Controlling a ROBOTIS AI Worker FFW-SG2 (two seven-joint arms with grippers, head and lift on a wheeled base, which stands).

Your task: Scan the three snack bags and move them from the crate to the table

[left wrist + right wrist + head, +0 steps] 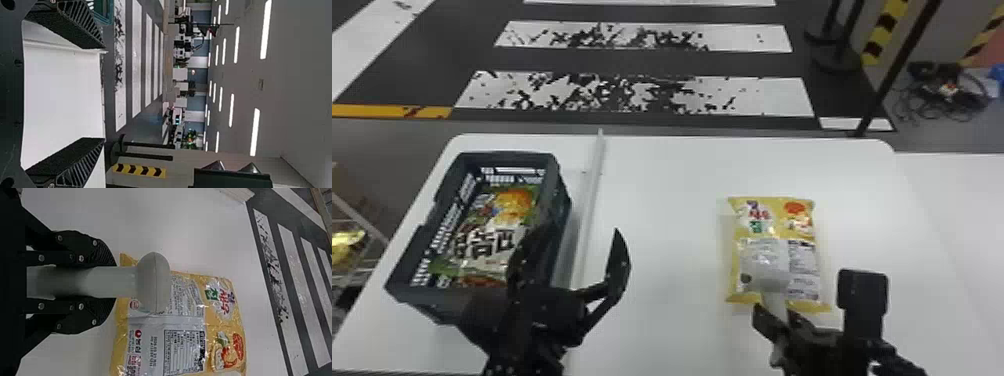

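While the scanner (766,270) is being held in the right gripper (777,320), the jaws are being closed down to the width of its grey handle, one on each side. The rounded scanner head is being pointed away from the jaws and is being seen over the back of the yellow snack bag (802,252); whether contact is being made can't be told.

By the left gripper (569,265), nothing is being held: its jaws are being held wide apart beside the crate (502,159), one overlapping its near right part in the head view, the other over the bare tabletop (662,200).

The yellow bag is being carried flat by the tabletop, on the robot's right, printed back panel facing up. The crate is being supported on the left side, long sides running away from the robot. In it, a green and orange snack bag (492,245) is being held face up; whether more are being covered by it can't be told. Between crate and yellow bag, the tabletop is being divided by a raised pale strip (589,200), just beside the crate.

Past the far edge, the dark floor (642,62) is being crossed by white stripes, with thin black posts being seen on the right.
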